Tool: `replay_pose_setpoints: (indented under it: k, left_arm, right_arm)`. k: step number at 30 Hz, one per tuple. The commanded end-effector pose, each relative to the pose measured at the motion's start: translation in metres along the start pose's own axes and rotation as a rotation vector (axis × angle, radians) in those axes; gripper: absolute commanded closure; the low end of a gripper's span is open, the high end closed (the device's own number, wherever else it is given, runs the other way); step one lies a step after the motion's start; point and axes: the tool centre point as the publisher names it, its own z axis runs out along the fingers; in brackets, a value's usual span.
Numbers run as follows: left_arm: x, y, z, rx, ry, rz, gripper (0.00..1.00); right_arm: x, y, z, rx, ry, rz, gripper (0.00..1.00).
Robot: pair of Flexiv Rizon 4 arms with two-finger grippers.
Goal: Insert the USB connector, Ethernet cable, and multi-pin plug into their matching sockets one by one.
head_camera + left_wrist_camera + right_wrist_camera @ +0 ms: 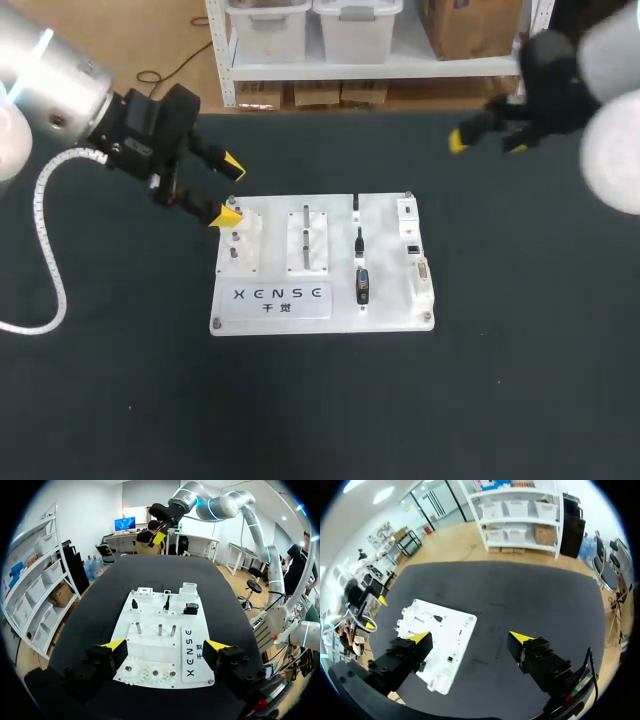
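Left gripper [230,190]: fingers spread wide, nothing held. It sits over the near end of the white board [322,315]. In its wrist view the left gripper [166,647] has that end of the board [150,611] lying under and between the fingers, with neither tip seen touching it.

Ahead of this gripper comes a row of three upright pegs [160,630]. Past them three black plugs stand in holders on the board. The multi-pin plug [190,609], wide with a blue face, is the outermost. The two slimmer black plugs [166,602] stand beside it in the same row. Which of these is USB and which Ethernet cannot be told. Beyond the plugs, the white socket blocks [189,587] line the board's far edge. No plug is in a socket.

Right gripper [487,143]: fingers also wide apart and empty. It hangs over the dark table [520,380], well apart from the board and from every plug. In its wrist view the right gripper [470,637] has bare table and part of the board between its fingers, and the rest of the board [445,630] lies beside and partly behind one finger.
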Motion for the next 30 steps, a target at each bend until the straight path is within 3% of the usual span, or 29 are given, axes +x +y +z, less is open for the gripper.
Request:
replay_pose_setpoints:
  k: [1,7,12,24,30]
  left_arm:
    - [0.001,-0.001,0.0,-0.002,-0.003,0.002,0.0]
    - [0.001,-0.001,0.0,-0.002,-0.003,0.002,0.0]
    - [0.001,-0.001,0.0,-0.002,-0.003,0.002,0.0]
    - [0.001,-0.001,0.0,-0.002,-0.003,0.002,0.0]
    - [0.001,-0.001,0.0,-0.002,-0.003,0.002,0.0]
  right_arm:
    - [-0.012,0.026,0.056,0.212,0.075,0.033,0.0]
    - [-0.01,0.055,0.102,0.306,0.162,0.053,0.0]
    - [-0.007,0.075,0.122,0.355,0.195,0.036,0.0]
    - [0.008,0.088,0.147,0.385,0.248,0.059,0.0]
    - [0.009,0.089,0.146,0.372,0.216,0.091,0.0]
